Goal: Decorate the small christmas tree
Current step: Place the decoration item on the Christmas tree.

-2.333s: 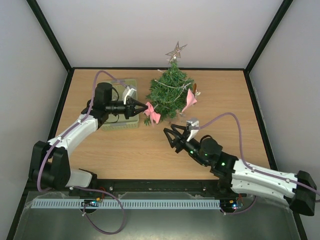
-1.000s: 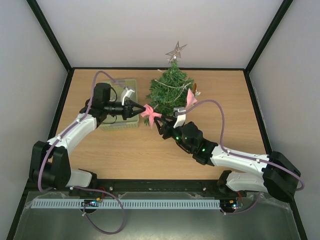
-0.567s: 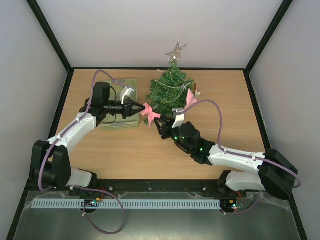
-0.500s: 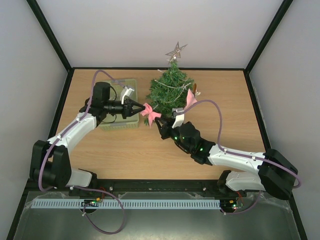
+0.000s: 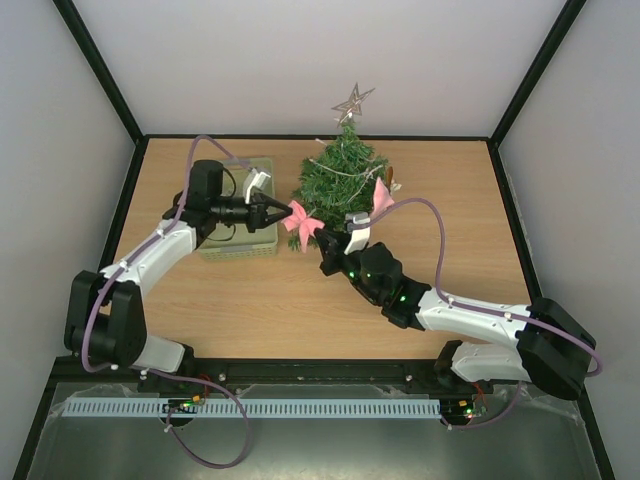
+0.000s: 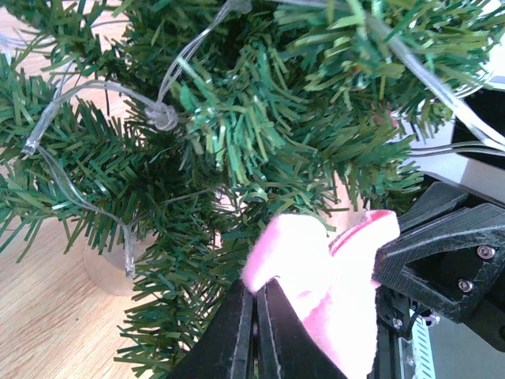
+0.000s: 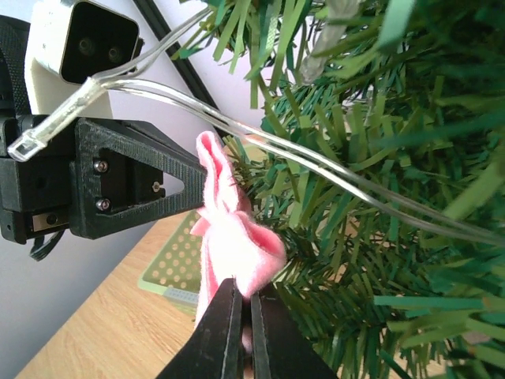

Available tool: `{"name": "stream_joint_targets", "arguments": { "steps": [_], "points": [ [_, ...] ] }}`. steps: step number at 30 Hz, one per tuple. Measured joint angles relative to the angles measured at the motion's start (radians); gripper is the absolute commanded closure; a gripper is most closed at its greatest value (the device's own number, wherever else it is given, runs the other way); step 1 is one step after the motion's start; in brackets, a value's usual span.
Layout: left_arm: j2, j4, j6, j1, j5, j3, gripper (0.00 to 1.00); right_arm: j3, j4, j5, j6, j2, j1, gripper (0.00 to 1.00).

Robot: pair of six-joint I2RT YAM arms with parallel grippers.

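Tree first: the small christmas tree (image 5: 340,185) stood upright at the upper middle of the overhead frame, on the far half of the wooden table (image 5: 470,220). It had a silver star (image 5: 351,102) on its tip and a clear light string (image 6: 162,117) looped through its branches. At its lower left edge I saw a pink bow (image 5: 302,222) against the needles. The left gripper (image 5: 283,210) came at it from the left, its fingers clenched on the fabric. The right gripper (image 5: 327,255) reached up from below, and its fingers pinched the same bow. A second pink bow (image 5: 380,200) hung on the tree's right flank. A pale green basket (image 5: 240,245) sat just left of the tree, beneath the left wrist.
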Motion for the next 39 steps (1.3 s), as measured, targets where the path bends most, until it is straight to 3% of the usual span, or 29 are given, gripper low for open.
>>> {"name": "stream_joint_targets", "arguments": {
  "steps": [13,27,39],
  "points": [
    [0.062,0.001,-0.002,0.0,0.008,0.047,0.97,0.0,-0.006,0.082,-0.094,0.002,-0.003,0.98],
    [0.08,-0.062,0.046,0.0,0.016,0.069,0.93,-0.008,-0.003,0.043,-0.117,0.005,-0.004,0.98],
    [0.073,-0.09,0.04,0.0,-0.004,0.071,0.72,-0.028,-0.001,0.037,-0.125,-0.013,-0.004,0.98]
  ]
}}
